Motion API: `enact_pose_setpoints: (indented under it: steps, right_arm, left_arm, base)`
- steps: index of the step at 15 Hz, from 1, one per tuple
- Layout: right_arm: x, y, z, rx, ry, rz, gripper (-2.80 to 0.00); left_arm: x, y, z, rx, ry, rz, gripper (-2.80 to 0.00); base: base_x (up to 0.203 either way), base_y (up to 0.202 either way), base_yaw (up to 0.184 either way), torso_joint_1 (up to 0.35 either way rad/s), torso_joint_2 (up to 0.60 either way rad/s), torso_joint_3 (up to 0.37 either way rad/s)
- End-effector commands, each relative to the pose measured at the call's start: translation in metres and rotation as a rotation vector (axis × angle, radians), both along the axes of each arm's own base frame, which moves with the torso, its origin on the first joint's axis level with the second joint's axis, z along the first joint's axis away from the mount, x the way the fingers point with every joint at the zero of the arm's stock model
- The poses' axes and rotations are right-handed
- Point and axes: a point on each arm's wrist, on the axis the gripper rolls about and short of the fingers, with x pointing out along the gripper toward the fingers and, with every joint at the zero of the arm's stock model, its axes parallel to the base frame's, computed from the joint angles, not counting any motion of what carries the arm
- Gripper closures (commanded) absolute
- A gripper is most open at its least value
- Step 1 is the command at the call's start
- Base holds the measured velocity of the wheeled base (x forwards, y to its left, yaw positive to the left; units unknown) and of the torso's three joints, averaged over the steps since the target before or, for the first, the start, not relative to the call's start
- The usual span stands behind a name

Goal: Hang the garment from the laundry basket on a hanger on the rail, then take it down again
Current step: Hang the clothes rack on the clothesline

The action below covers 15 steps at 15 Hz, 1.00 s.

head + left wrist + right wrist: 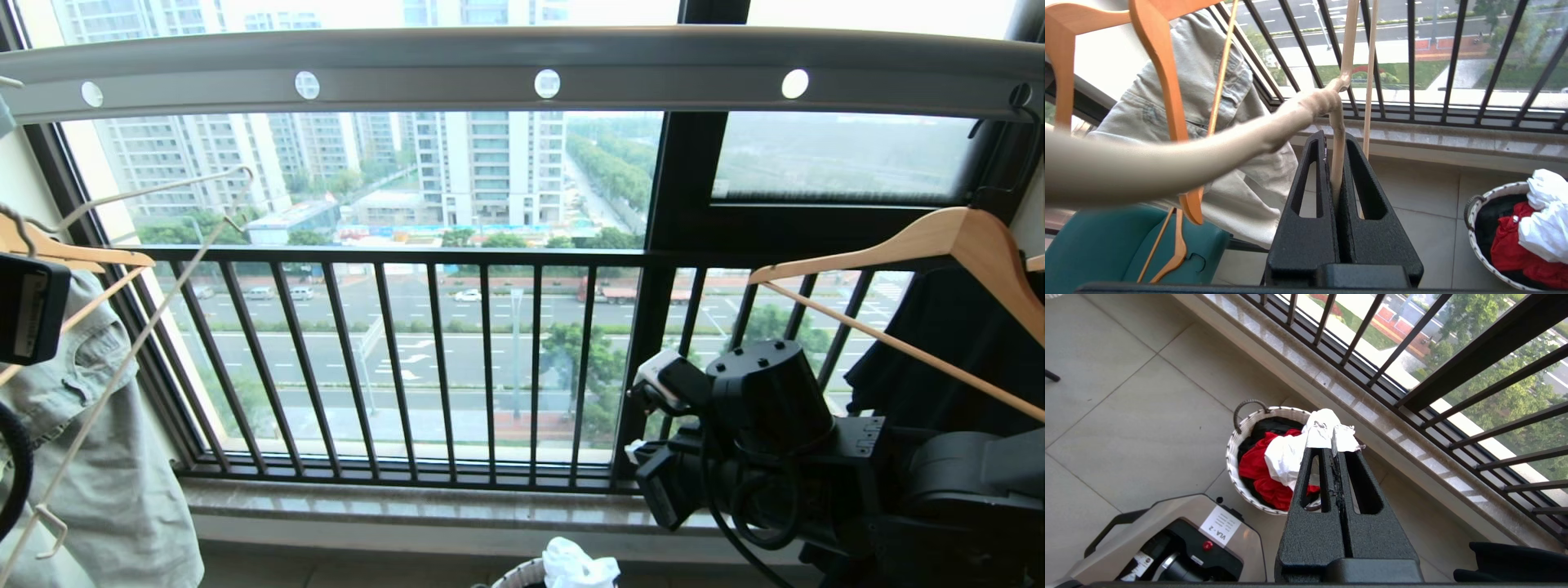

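While the left arm is raised at the left edge of the head view, only part of its dark body shows there beside the pale grey-green denim garment (98,457).

Left gripper (1337,163): points out and slightly down toward the black window railing (1410,61); its fingers (1306,192) are pressed together on a thin cream bar of the hanger (1337,134), which rises out between the tips.
Hanger: off the rail and tilted in the head view, its long wire running from the upper left down to a small notch hook at the lower left; a blurred cream part sweeps across the left wrist view close to the camera.
Wooden hangers: one (1163,102) hangs just beside the held wire with the denim garment on it; another (939,245) hangs at the right by a black garment (939,359).
Right gripper (1336,449): held above the laundry basket (1237,449), pointing down at it; its fingers (1310,490) are closed together with nothing between them.
Garment (1290,453): white, crumpled on top of the basket over red and black cloth, below the right fingertips; whether the tips touch it cannot be told.
Basket: on the tiled floor, just beside the stone sill under the railing.
Rail (522,73): spans the top of the head view, its round holes in a row.
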Motion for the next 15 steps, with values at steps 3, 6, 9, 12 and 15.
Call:
enact_pose_setpoints:
  steps: [3, 6, 9, 12, 15]
  right_arm:
    - [0.002, 0.001, -0.005, -0.012, 0.012, -0.001, 0.00]
    - [0.002, 0.002, -0.007, -0.014, 0.016, -0.002, 0.00]
    - [0.003, 0.003, -0.010, -0.020, 0.025, -0.002, 0.00]
    - [0.004, 0.003, -0.012, -0.023, 0.029, -0.002, 0.00]
    - [0.004, 0.003, -0.012, -0.025, 0.031, -0.002, 0.00]
  left_arm:
    - [0.019, 0.007, -0.003, 0.033, 0.004, 0.150, 0.00]
    - [0.037, 0.015, -0.004, 0.040, -0.024, 0.252, 0.00]
    - [0.042, 0.024, -0.004, 0.044, -0.032, 0.307, 0.00]
    - [0.058, 0.024, -0.010, 0.046, -0.001, 0.315, 0.00]
    - [0.084, 0.022, -0.016, 0.019, 0.014, 0.296, 0.00]
  base:
    - [0.000, 0.000, 0.000, 0.000, 0.00, 0.000]
    - [0.000, 0.000, 0.000, 0.000, 0.00, 0.000]
    - [0.000, 0.000, 0.000, 0.000, 0.00, 0.000]
    - [0.000, 0.000, 0.000, 0.000, 0.00, 0.000]
    - [0.000, 0.000, 0.000, 0.000, 0.00, 0.000]
